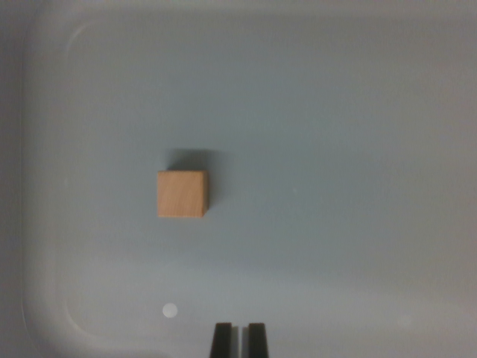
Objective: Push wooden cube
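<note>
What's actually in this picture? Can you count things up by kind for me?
Wooden cube: 1
Pale grey tray, which the cube sits in: 1
Small white round spot on the tray floor: 1
Robot claw, its black fingertips close together with a thin gap at the bottom edge: 1
Total: 4

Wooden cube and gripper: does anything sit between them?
Nothing: the wrist view shows bare tray floor between the wooden cube and the gripper.
</note>
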Controlling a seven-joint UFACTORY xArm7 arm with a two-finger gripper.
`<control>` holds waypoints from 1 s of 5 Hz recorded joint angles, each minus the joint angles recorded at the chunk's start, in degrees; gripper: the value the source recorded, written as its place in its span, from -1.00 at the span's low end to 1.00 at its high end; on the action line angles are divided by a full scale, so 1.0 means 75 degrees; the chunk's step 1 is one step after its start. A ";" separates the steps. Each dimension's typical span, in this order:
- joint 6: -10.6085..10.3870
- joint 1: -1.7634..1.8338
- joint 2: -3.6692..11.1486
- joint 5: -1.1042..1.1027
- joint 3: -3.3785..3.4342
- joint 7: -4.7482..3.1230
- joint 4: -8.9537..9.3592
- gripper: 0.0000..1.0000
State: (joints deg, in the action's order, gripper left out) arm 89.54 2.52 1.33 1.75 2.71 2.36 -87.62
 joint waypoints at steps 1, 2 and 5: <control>0.0000 0.0000 0.0000 0.0000 0.0000 0.0000 0.0000 -1.00; -0.0085 0.0009 0.0016 -0.0004 0.0008 0.0021 0.0071 -1.00; -0.0207 0.0022 0.0038 -0.0010 0.0019 0.0051 0.0172 -1.00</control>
State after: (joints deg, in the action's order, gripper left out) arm 87.99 2.68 1.61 1.68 2.85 2.74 -86.33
